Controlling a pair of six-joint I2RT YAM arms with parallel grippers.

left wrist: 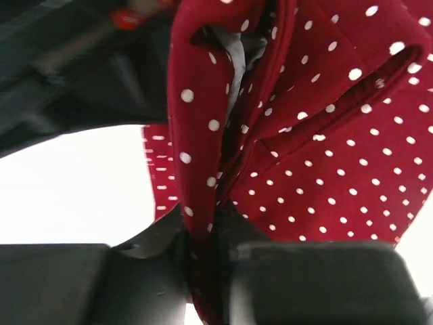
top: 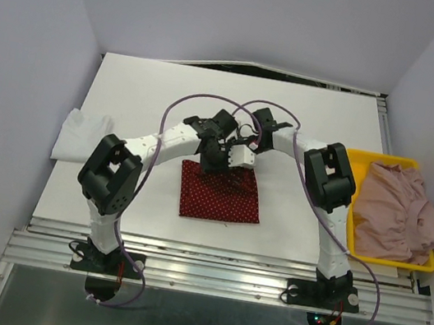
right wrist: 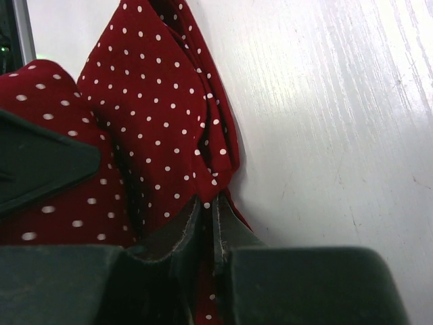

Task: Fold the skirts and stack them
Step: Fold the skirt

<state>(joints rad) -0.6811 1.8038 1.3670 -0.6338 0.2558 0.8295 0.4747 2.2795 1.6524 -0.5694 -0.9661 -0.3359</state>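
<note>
The red dotted skirt [top: 220, 194] lies flat in the middle of the worktop [top: 316, 121]. Its far edge is bunched up and pinched by both the left fingers [left wrist: 304, 284] and the right fingers [right wrist: 304, 284]. The pink skirt [top: 396, 213] sits crumpled in the yellow tray [top: 364, 157] at the right, and a white cloth [top: 80, 133] lies at the left.

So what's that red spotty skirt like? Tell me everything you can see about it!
The red skirt is soft dark red cloth with tiny white dots. It lies as a rough square in the middle of the white table. Its far edge is bunched into folds, pinched by both the left gripper and the right gripper.
</note>
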